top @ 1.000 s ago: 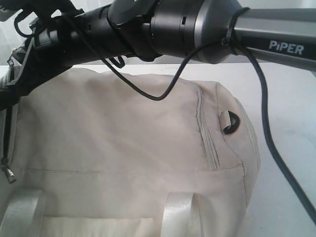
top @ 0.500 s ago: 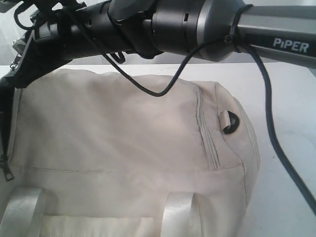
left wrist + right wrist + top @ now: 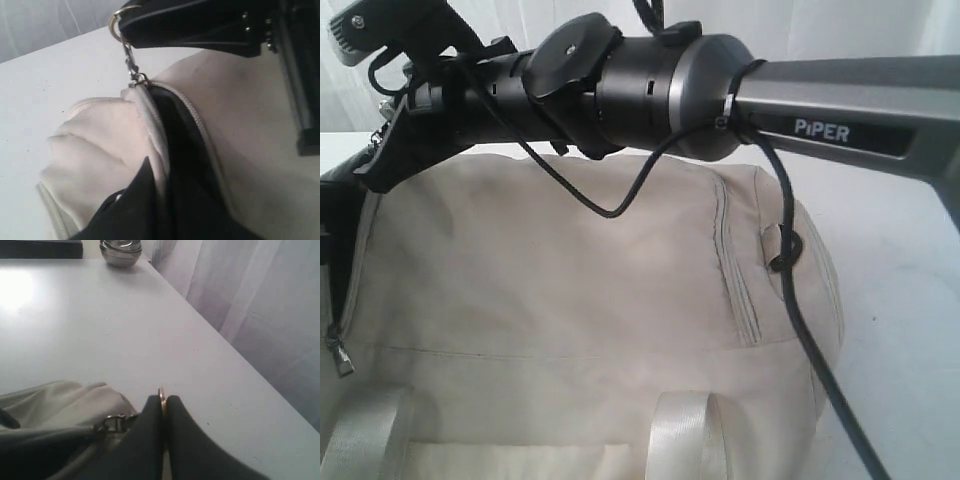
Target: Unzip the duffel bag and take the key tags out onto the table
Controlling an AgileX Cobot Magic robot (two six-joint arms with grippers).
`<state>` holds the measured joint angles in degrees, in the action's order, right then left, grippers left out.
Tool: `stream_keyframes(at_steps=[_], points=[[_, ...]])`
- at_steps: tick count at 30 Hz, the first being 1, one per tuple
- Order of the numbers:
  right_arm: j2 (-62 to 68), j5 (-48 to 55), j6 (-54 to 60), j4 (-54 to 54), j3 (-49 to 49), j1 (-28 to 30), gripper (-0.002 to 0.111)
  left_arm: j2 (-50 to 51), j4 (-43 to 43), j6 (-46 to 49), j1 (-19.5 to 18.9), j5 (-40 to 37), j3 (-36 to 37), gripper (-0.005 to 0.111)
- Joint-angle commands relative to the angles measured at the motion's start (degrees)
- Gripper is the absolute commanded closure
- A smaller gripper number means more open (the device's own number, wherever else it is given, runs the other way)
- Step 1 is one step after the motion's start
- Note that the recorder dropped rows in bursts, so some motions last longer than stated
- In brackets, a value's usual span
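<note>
right gripper (image 3: 162, 407) — tight on zip ring (image 3: 161, 392); bag (image 3: 570, 270) ajar

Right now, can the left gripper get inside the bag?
Probably yes. The duffel bag is unzipped right beside the left gripper, and the right gripper holds the pull ring away from the opening.

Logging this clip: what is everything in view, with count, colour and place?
Cream fabric duffel bag: one, on table, zip partly open.
Shiny cream webbing handles: two, bag's near side.
Black D-ring: one, bag's right end.
Silver zip pull: one, bag's left edge.
Gold ring pull: one, in right gripper.
Silver metal bowl: one, far on table.
White table: one, under bag.
White curtain: one, behind table.
Right gripper: one, black, shut on ring.
Left gripper: one, black, at zip opening.
</note>
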<state>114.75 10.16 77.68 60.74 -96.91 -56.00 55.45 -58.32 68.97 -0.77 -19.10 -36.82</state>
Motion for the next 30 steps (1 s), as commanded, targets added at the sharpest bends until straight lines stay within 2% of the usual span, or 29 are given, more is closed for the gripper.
stream_keyframes(at_steps=[1,6,9,14,20,23,27,30], points=[[2.7,-4.4,0.2,0.4,-3.5,0.8,0.108,-0.1,-0.7,-1.7,-0.2,-4.0,0.2,0.107],[6.6,-2.8,0.2,0.4,-7.5,0.8,0.108,-0.1,1.1,-4.7,-0.2,-2.8,0.2,0.107],[8.6,-3.1,0.2,0.4,-8.7,1.3,0.108,-0.1,5.5,-10.0,-0.2,-1.0,0.2,0.107],[10.2,0.3,-4.8,0.4,-8.9,5.9,0.108,-0.1,14.3,-20.1,-0.2,3.2,0.2,0.107],[10.0,4.3,-4.8,0.3,-8.9,8.0,0.108,-0.1,18.1,-25.7,-0.3,5.3,0.2,0.107],[9.7,4.9,-5.3,0.0,-8.9,9.7,0.108,-0.1,23.5,-31.4,-0.3,6.0,0.2,0.107],[9.7,8.5,-11.8,-2.1,-8.9,12.7,0.108,-0.1,26.2,-33.7,-0.3,6.0,0.2,0.107],[9.7,13.0,-17.5,-9.5,-8.9,14.1,0.108,-0.1,26.2,-33.7,-0.3,6.0,0.2,0.107]])
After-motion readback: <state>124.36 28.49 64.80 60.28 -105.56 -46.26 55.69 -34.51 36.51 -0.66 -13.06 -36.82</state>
